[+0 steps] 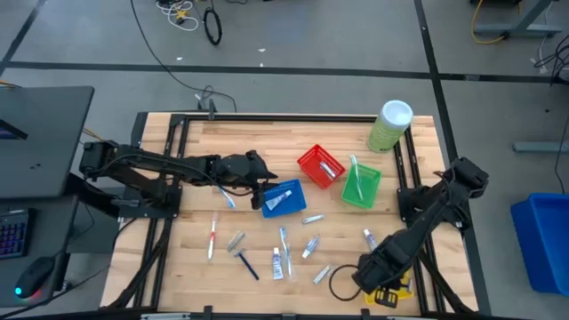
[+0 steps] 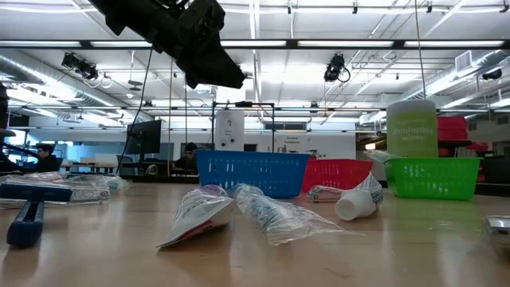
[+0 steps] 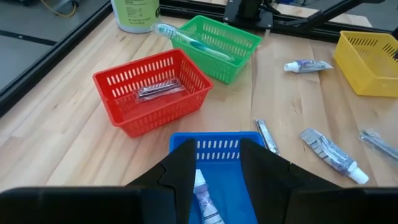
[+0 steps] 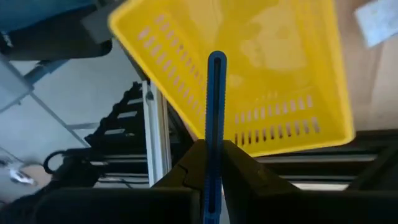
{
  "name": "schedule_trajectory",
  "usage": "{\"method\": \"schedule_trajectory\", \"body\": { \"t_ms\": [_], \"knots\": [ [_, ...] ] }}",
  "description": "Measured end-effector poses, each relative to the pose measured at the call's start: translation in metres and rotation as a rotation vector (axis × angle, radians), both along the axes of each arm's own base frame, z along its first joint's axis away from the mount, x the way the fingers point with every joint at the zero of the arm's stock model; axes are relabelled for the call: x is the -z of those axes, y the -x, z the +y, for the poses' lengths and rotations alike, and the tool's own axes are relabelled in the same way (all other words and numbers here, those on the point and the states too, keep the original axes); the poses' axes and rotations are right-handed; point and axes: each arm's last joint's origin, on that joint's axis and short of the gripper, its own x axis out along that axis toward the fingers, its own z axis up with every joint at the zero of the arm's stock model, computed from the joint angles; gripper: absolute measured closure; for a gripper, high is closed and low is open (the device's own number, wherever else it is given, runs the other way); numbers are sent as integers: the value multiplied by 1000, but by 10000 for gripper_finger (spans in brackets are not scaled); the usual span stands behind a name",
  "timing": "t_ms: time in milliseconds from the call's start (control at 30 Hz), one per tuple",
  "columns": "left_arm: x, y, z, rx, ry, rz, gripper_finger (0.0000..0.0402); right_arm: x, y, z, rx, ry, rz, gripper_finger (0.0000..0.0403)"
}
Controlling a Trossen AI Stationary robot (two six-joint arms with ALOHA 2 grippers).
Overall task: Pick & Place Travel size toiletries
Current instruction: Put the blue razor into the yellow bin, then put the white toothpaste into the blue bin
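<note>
My left gripper [image 3: 217, 146] is open and empty above the blue basket [image 1: 283, 197], which holds a white tube [image 3: 205, 199] that shows between the fingers. It also shows at the top of the low view [image 2: 199, 48]. My right gripper [image 4: 210, 146] is shut on a thin blue handle [image 4: 214, 99] over the yellow basket [image 4: 249, 74] at the near right [image 1: 391, 293]. It is a razor. Several tubes [image 1: 310, 247], a red-handled toothbrush [image 1: 212, 238] and a dark blue razor [image 1: 246, 264] lie flat on the table. My right gripper pinches the thin blue handle [image 4: 211, 155] between its two fingers. The handle lies along the fingers and sticks out past their tips, its free end [image 4: 216, 57] over the yellow basket. It is lifted clear. Which end of the handle sits between the fingers is hidden.
A red basket [image 1: 320, 166] holds a dark wrapped item [image 3: 158, 90]. A green basket [image 1: 360, 185] holds a pale blue toothbrush [image 3: 193, 40]. A pale-green cylinder with a white lid [image 1: 389, 124] stands at the far right. Black frame rails [image 1: 169, 142] run along the table's sides.
</note>
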Motion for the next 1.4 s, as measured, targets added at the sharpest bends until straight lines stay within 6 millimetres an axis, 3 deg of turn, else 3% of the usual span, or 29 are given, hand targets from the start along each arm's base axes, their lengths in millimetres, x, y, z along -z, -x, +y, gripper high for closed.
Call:
{"method": "schedule_trajectory", "body": {
  "t_ms": [233,433,600,900,1033,1200,1400],
  "knots": [
    [0,0,0,15,-32,1,270,29,9,-6,46,103,-9,339],
    [0,0,0,29,-58,6,270,44,7,-7,49,75,-83,304],
    [0,0,0,29,-58,6,270,42,1,-11,72,64,-81,290],
    [-1,-1,0,24,-49,-3,270,16,-39,-30,113,-74,-139,300],
    [-1,-1,0,23,-47,-4,270,14,-53,-44,107,-15,-257,302],
    [-1,-1,0,10,-21,-8,270,16,-65,-61,32,203,-455,295],
    [-1,-1,0,-3,4,-12,270,20,-86,-75,-99,371,-748,261]
  ]
}}
